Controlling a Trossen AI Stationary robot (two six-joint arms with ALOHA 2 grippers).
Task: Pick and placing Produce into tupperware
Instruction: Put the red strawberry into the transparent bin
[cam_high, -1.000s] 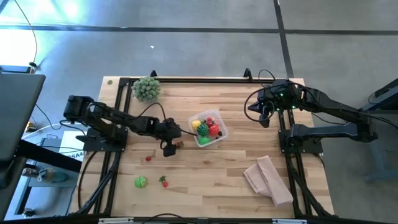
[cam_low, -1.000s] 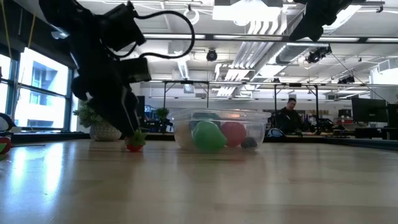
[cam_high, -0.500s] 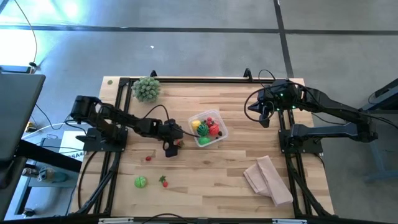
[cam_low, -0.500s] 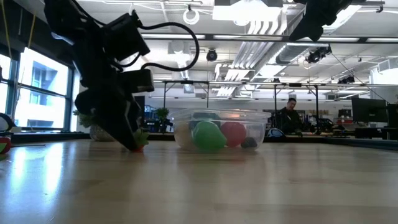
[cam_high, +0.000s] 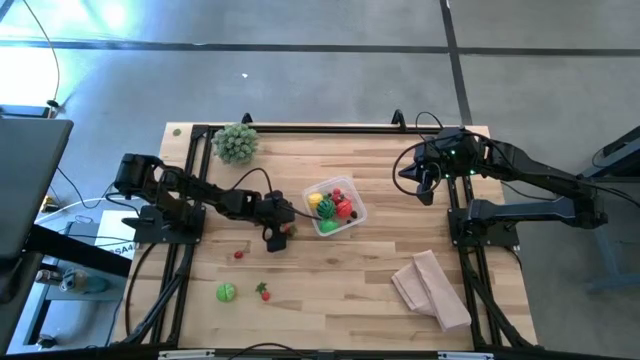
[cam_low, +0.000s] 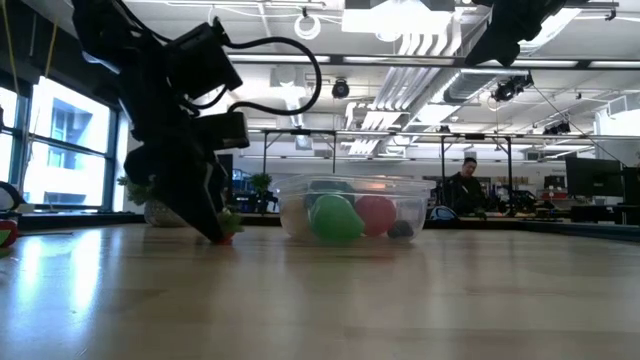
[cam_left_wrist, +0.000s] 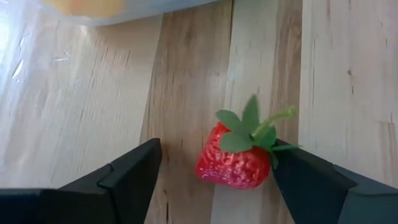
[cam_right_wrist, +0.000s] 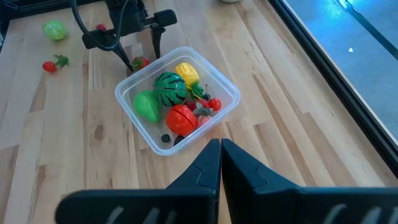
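Note:
A red toy strawberry (cam_left_wrist: 233, 163) with green leaves lies on the wooden table just left of the clear tupperware (cam_high: 360, 212). My left gripper (cam_left_wrist: 217, 152) stands open over it, slanting down, with one finger on each side; it also shows as my left gripper (cam_low: 215, 232) in the low view. The tupperware (cam_right_wrist: 230, 90) holds yellow, green and red produce. More produce lies loose near the front left: a small red piece (cam_high: 238, 254), a green ball (cam_high: 227, 292) and a red piece with a green stalk (cam_high: 263, 291). My right gripper (cam_right_wrist: 221, 149) is shut and hangs high over the far right. My left gripper has one finger (cam_left_wrist: 305, 177) close against the strawberry's side by its leaves (cam_left_wrist: 268, 144); I cannot tell whether it touches. The other finger (cam_left_wrist: 130, 171) stands clearly apart from the fruit. The strawberry rests on its side on the table.
A pale-green spiky ball plant (cam_high: 235, 142) stands at the far left corner. A tan folded cloth (cam_high: 432, 288) lies at the near right. Bare wood stretches between the tupperware and the cloth. A person (cam_low: 465, 185) sits far off in the room.
My left gripper has sunk a little toward the table, bringing its fingers down around the strawberry, and has then kept still. The strawberry has stayed where it was.

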